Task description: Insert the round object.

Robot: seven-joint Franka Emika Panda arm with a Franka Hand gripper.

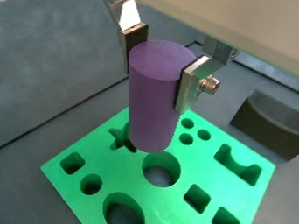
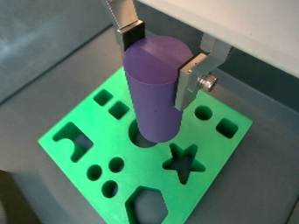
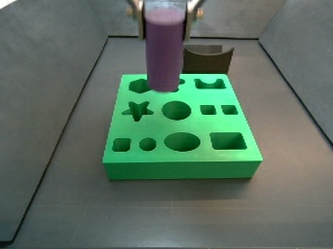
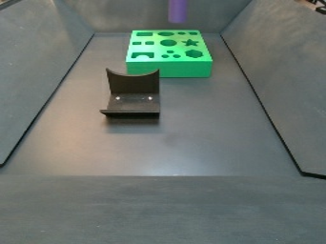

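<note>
Gripper (image 1: pixel 163 57) jaws clamp the round object (image 1: pixel 156 96) near its top, long axis vertical, lower end hanging just above a round hole in the green block (image 1: pixel 82 166).

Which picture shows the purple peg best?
A wrist view: the whole purple peg shows, with the hand shut on its top, over the green block. The other wrist view is similar. One side view shows it blurred; the other shows only its tip.
</note>
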